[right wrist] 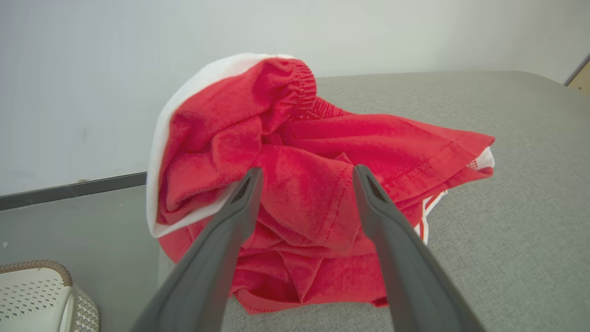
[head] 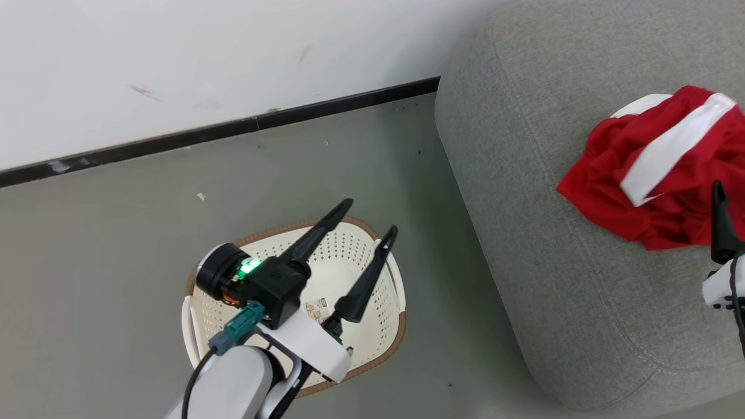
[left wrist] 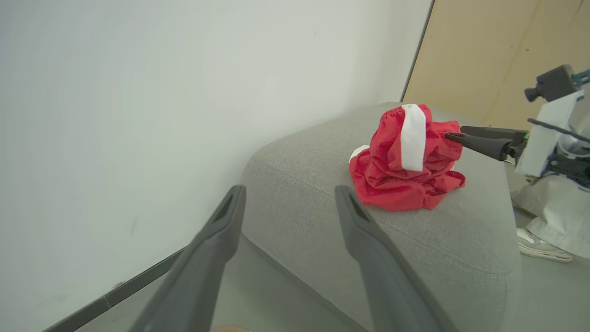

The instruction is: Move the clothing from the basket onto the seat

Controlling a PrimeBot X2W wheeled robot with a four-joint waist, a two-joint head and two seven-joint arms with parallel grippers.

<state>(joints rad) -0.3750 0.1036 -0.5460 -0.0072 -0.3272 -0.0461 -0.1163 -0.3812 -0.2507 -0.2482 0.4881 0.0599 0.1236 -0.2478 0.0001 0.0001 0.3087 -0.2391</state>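
Observation:
The red clothing [head: 605, 180] with its white band lies crumpled in a heap on the grey seat [head: 553, 279]. My right gripper [right wrist: 308, 177] is open, its fingers spread against the near side of the clothing [right wrist: 378, 138] and pinching nothing. One right finger [head: 722, 227] shows at the head view's right edge. My left gripper [head: 371, 216] hangs open above the cream basket [head: 343, 241], whose visible inside holds no garment. In the left wrist view, the left gripper [left wrist: 289, 193] points toward the seat [left wrist: 461, 240] and the clothing [left wrist: 392, 175], with the right gripper [left wrist: 456, 133] at the heap's right side.
The basket stands on the grey floor [head: 116, 262] left of the seat, near a white wall with a dark baseboard [head: 233, 125]. A corner of the basket [right wrist: 32, 295] shows in the right wrist view. A person's trouser leg and shoe [left wrist: 539, 246] stand beyond the seat.

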